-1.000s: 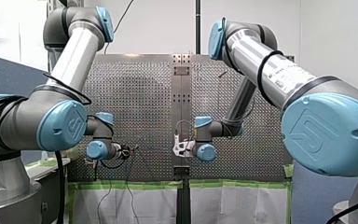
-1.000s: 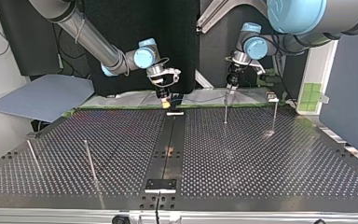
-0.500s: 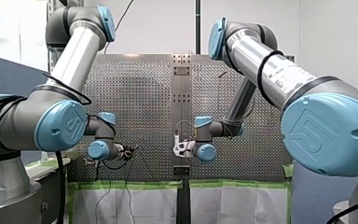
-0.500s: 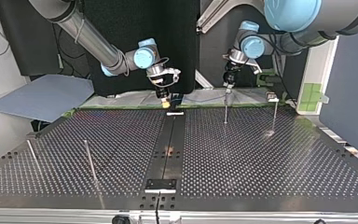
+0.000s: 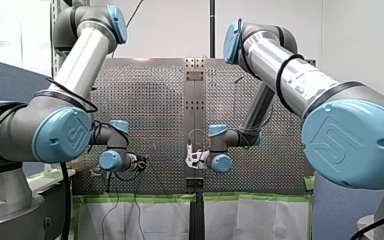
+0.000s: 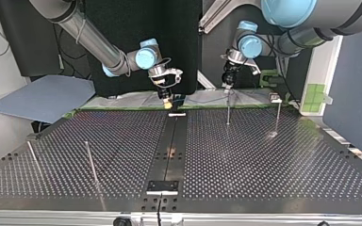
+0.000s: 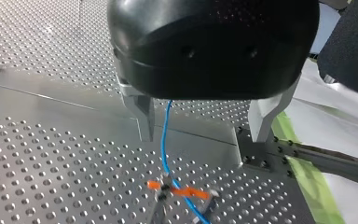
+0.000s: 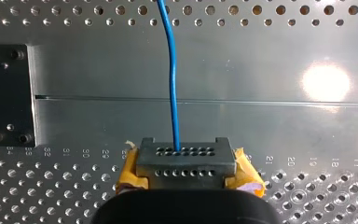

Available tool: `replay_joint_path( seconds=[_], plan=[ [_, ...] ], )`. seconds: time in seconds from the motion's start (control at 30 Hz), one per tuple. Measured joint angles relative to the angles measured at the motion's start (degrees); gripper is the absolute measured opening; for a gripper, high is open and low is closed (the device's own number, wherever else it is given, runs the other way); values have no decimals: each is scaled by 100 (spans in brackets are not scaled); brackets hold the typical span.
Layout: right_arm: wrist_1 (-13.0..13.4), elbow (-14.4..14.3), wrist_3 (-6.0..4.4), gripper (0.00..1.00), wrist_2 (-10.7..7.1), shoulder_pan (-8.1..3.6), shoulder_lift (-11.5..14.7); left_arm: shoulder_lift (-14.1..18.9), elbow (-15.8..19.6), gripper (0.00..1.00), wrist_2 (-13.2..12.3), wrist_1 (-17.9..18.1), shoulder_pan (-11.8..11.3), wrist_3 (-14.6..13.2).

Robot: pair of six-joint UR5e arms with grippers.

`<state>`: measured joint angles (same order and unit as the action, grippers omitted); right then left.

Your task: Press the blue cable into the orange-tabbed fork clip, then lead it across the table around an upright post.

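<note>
My left gripper (image 6: 226, 81) had slid toward the counter's (image 6: 264, 165) middle, jaws apart. The blue cable (image 7: 164, 140) ran loose between them down to the orange-tabbed fork clip (image 7: 177, 191), so seating looked close. My right gripper (image 8: 185, 170) stayed put, jaws clamped on a grey block (image 8: 186, 156) feeding the cable. The clip was blurred, so whether the cable sat in it I couldn't tell, and near the upright post (image 6: 228, 110) the cable hardly showed.

A plain white wall (image 5: 170, 30) fills the upper part of the front view, with a blue-grey partition (image 5: 2, 75) at its left edge. In the top view a black backdrop (image 6: 122, 19) hangs at upper middle, a grey-blue board (image 6: 42, 96) lies at the left, and a dark blue panel (image 6: 358, 94) stands at the right.
</note>
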<state>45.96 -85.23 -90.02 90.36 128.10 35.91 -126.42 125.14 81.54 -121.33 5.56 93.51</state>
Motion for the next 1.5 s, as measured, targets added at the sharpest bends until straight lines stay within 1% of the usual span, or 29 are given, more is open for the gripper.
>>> replay_joint_path(
  seconds=[0.2,0.33,0.5,0.67,0.87,1.07,1.17,1.37,1.5],
  plan=[
    [1,0,0,0,0,8,0,-4,-181,100,307,-4,293,122],
    [-2,1,0,0,0,8,0,-6,-374,100,517,-16,498,294],
    [-40,0,-1,0,0,-2,0,-17,-620,100,769,-128,749,527],
    [-46,0,-1,0,0,-7,0,-44,-725,100,1008,-250,932,607],
    [-53,1,0,0,0,-8,0,-231,-877,100,1294,-370,962,602],
    [-59,0,0,0,0,-2,0,-490,-1091,100,1560,-270,976,574],
    [-56,0,0,0,0,0,0,-605,-1217,100,1694,-309,984,541],
    [-55,0,0,0,0,0,0,-667,-1460,100,1962,-531,1004,378],
    [-56,0,0,0,0,0,0,-669,-1518,100,2153,-610,1008,287]
  ],
)
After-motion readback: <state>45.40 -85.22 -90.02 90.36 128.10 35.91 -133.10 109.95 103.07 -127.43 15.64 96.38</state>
